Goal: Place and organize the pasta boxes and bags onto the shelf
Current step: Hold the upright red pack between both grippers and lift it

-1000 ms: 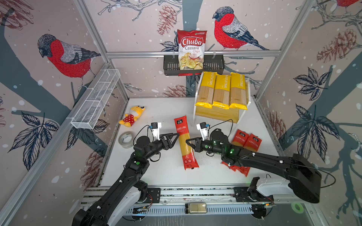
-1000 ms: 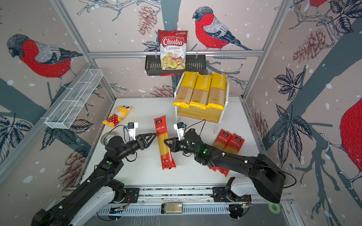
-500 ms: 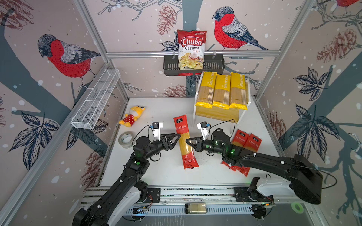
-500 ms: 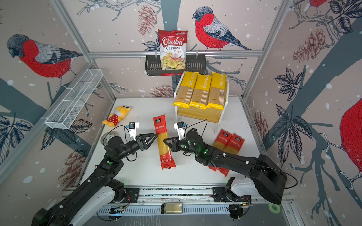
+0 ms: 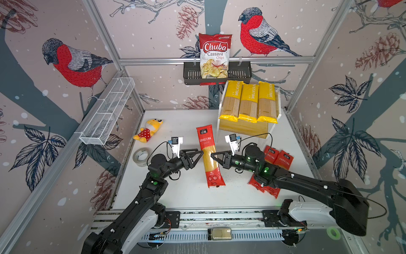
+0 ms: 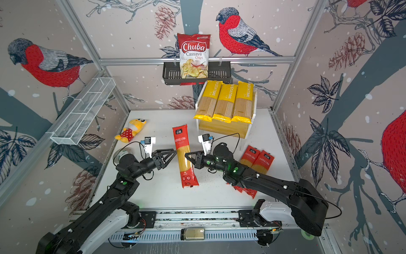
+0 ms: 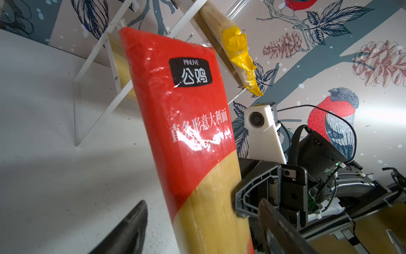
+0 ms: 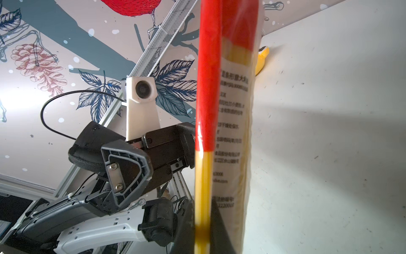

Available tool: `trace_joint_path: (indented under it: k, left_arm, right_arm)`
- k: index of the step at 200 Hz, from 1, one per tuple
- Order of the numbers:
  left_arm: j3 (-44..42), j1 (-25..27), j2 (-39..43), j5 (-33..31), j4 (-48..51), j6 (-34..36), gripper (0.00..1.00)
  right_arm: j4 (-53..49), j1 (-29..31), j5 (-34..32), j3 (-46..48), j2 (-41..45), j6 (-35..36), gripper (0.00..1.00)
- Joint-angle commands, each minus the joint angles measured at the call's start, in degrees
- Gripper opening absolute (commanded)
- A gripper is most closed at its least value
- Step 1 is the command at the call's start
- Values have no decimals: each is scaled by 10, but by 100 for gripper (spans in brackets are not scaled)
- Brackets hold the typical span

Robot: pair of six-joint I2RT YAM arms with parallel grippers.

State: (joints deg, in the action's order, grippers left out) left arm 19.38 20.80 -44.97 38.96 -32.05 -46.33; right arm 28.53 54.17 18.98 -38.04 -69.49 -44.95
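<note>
Left gripper (image 5: 200, 155) has eased its fingers (image 7: 131, 228) wider either side of the red-ended packet (image 5: 210, 158), which the right gripper (image 5: 216, 156) pinches by its edge, so it looks like a handoff wrapping up; next up is swinging it onto the bare lower board of the shelf (image 5: 241, 128).

The space is enclosed by pale pink wallpaper (image 5: 142, 44) printed with red-breasted birds, pine cones and dark leaves, framed by silver aluminium rails (image 5: 153, 61). A white tabletop (image 5: 189, 198) is seen below, brightly lit, with soft shadows cast.
</note>
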Motion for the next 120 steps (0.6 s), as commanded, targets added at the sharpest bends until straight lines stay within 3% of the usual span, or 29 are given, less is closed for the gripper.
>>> trace_joint_path:
  k: [1,120]
  left_arm:
    - [-1,-1,-6,18,-54,-6,78]
    - [-13,9,-82,54,-201,-72,77]
  right_arm:
    - [87,-5,19,3,12,11,0]
    - [191,-13,64,22,5,-56,0]
